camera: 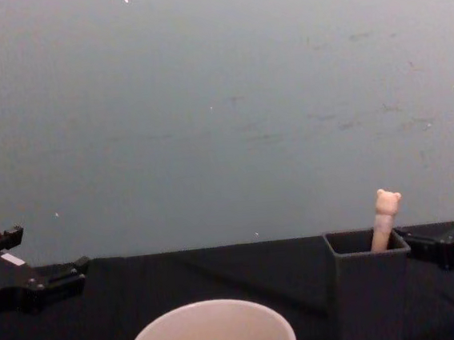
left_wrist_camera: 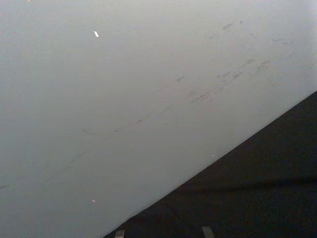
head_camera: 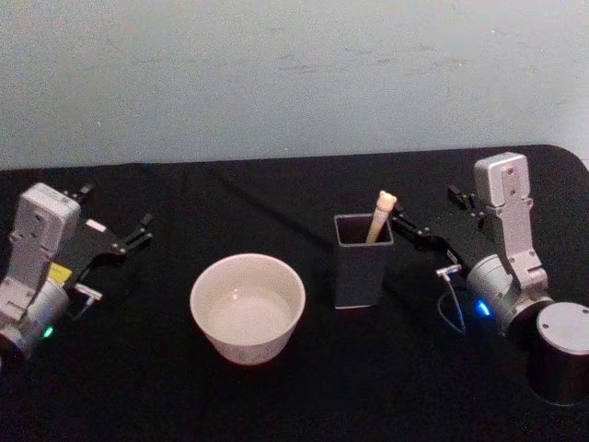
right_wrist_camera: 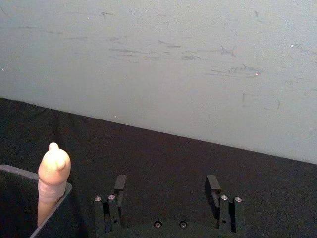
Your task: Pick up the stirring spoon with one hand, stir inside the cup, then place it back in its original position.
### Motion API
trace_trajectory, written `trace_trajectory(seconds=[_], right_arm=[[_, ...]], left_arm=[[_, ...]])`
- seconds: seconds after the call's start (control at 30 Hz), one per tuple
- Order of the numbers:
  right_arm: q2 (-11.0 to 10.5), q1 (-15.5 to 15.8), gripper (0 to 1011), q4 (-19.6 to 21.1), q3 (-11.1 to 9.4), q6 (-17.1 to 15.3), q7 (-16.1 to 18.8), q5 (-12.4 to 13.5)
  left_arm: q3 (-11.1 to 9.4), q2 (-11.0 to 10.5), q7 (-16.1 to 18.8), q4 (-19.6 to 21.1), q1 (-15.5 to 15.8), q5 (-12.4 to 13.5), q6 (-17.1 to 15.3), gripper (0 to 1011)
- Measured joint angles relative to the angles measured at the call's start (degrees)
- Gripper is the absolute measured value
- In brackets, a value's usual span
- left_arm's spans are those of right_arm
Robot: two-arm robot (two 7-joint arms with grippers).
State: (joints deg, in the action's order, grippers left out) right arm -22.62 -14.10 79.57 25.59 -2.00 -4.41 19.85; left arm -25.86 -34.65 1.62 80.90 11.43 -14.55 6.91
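Observation:
The stirring spoon (head_camera: 379, 217) stands in the dark grey square holder (head_camera: 362, 262), its beige bear-topped handle (camera: 386, 216) sticking up above the rim; its bowl is hidden inside. The cream cup (head_camera: 247, 309) sits on the table to the left of the holder. My right gripper (head_camera: 424, 206) is open just right of the spoon handle, and one fingertip is close to the holder's rim. In the right wrist view the handle (right_wrist_camera: 53, 173) lies off to the side of the open right gripper (right_wrist_camera: 166, 184), not between its fingers. My left gripper (head_camera: 118, 205) rests open at the far left.
A black cloth (head_camera: 276, 396) covers the table, and a pale wall (head_camera: 294, 74) rises right behind it. There is free cloth between the cup and the holder and in front of both.

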Motion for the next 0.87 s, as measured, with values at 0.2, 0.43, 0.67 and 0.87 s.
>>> trace_trajectory(seconds=[0.2, 0.43, 0.67, 0.87], right_arm=[[0.0, 0.0, 1002, 0.0, 0.0, 0.0, 0.0, 0.0], [0.0, 0.0, 1002, 0.1, 0.0, 0.1, 0.0, 0.0], [0.0, 0.0, 1002, 0.1, 0.0, 0.1, 0.0, 0.1], [0.0, 0.0, 1002, 0.1, 0.0, 0.1, 0.0, 0.1]], left_arm=[[0.0, 0.0, 0.0, 0.0, 0.0, 0.0, 0.0, 1001], [0.0, 0.0, 0.0, 0.0, 0.0, 0.0, 0.0, 1001], [0.0, 0.0, 0.0, 0.0, 0.0, 0.0, 0.0, 1001], [0.0, 0.0, 0.0, 0.0, 0.0, 0.0, 0.0, 1001]])
